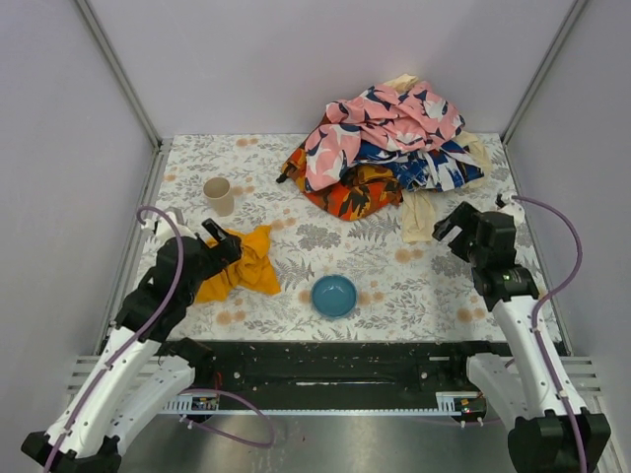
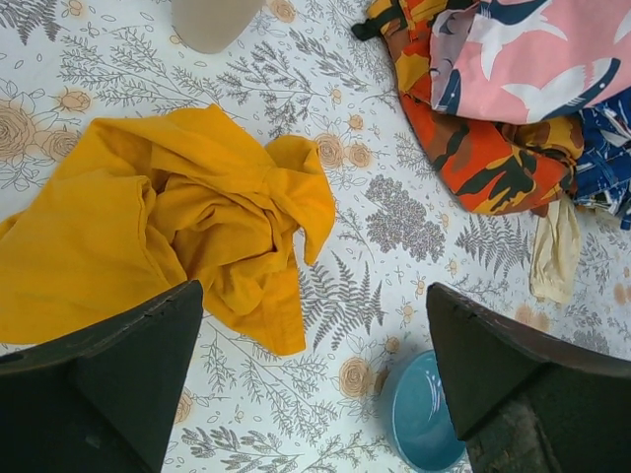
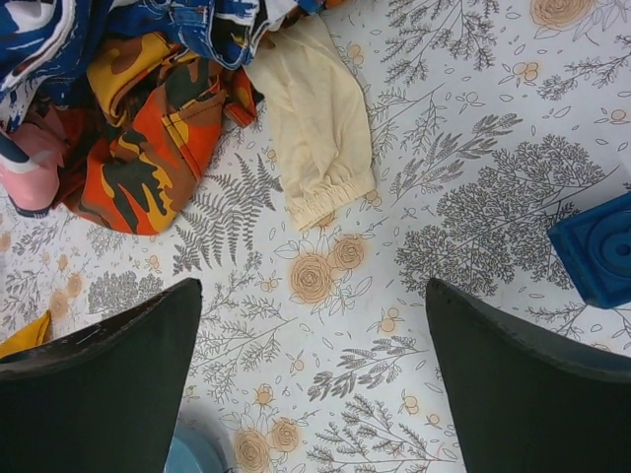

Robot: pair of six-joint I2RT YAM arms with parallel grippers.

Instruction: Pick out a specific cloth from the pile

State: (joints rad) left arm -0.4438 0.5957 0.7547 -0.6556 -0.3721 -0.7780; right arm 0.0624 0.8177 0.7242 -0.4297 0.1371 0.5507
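The mustard-yellow cloth (image 1: 246, 266) lies crumpled by itself on the floral table, left of centre, apart from the pile (image 1: 389, 148) at the back right. In the left wrist view the cloth (image 2: 168, 227) spreads just ahead of and to the left of my open, empty fingers. My left gripper (image 1: 223, 243) hovers over the cloth's left part. My right gripper (image 1: 447, 229) is open and empty over bare table, near the pile's cream cloth (image 3: 315, 118). A corner of the yellow cloth (image 3: 25, 333) shows in the right wrist view.
A blue bowl (image 1: 334, 295) sits at front centre and also shows in the left wrist view (image 2: 424, 414). A beige cup (image 1: 219, 195) stands behind the yellow cloth. A blue ribbed object (image 3: 596, 246) lies right of my right gripper. Walls enclose the table.
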